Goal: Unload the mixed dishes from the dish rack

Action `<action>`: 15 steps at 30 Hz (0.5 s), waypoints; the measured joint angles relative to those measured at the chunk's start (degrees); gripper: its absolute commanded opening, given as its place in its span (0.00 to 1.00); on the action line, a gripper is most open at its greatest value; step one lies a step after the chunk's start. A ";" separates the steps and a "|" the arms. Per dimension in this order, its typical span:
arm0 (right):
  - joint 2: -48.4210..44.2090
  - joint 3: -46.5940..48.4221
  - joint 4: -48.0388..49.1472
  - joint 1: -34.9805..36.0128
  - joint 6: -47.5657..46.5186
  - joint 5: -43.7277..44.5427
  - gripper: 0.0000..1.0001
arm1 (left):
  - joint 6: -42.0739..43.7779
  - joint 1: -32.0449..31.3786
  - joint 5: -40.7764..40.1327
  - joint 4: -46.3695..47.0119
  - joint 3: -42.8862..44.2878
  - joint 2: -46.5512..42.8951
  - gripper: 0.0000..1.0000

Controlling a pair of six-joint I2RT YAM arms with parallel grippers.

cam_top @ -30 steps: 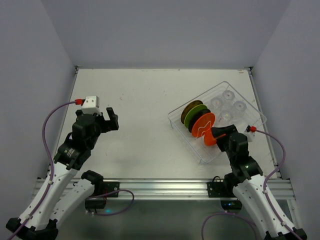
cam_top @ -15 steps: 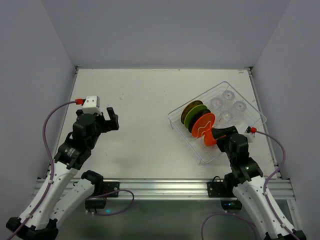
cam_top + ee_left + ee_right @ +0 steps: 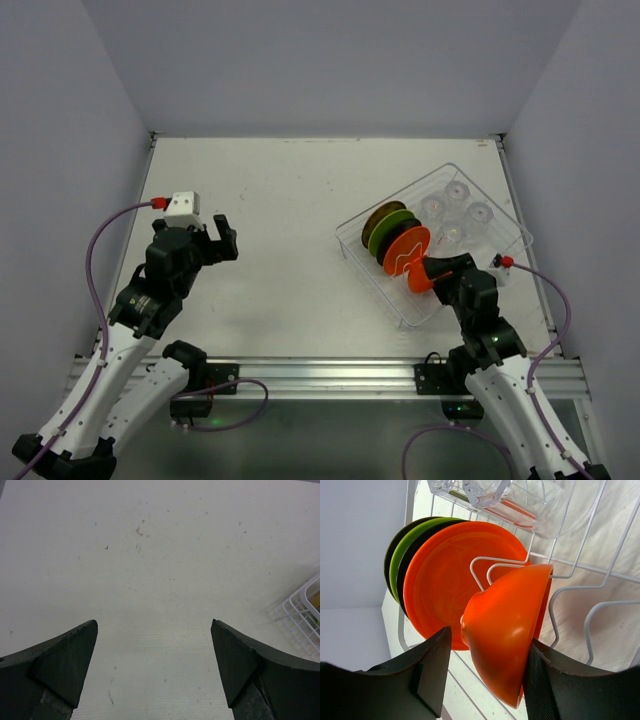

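pale table (image 3: 300,200) under grey walls carries everything. over the last second the right gripper (image 3: 489,647) has eased in and narrowed around the small orange-red bowl (image 3: 505,640). its jaws now stand about half open, one on either side of the bowl. the right pad looks to be touching the bowl's wall, while a sliver of gap shows at the left pad, so nothing is clamped yet. that suggests the first pick is nearly set, with a little more closing needed before any lift. nothing has left the dish rack (image 3: 497,207), which sits askew near the table's right edge. the bowl leans on a wire divider at the rack's near end. behind it stand the orange plate (image 3: 445,570), dark plate (image 3: 406,562), lime green plate (image 3: 396,562) and brown-yellow plate (image 3: 378,218), all on edge in a row. four clear cups (image 3: 456,190) fill the rack's far half. the left gripper (image 3: 154,625) hangs fully open near the left edge, holding nothing.
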 measured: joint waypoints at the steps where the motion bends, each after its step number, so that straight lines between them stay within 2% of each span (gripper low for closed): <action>1: -0.26 -0.04 -0.02 0.00 0.07 -0.02 0.56 | 0.00 0.00 0.00 0.00 0.00 0.00 1.00; 15: -2.84 -1.01 -0.15 0.00 0.42 -0.66 0.55 | 0.00 0.00 0.02 0.00 0.00 -0.02 1.00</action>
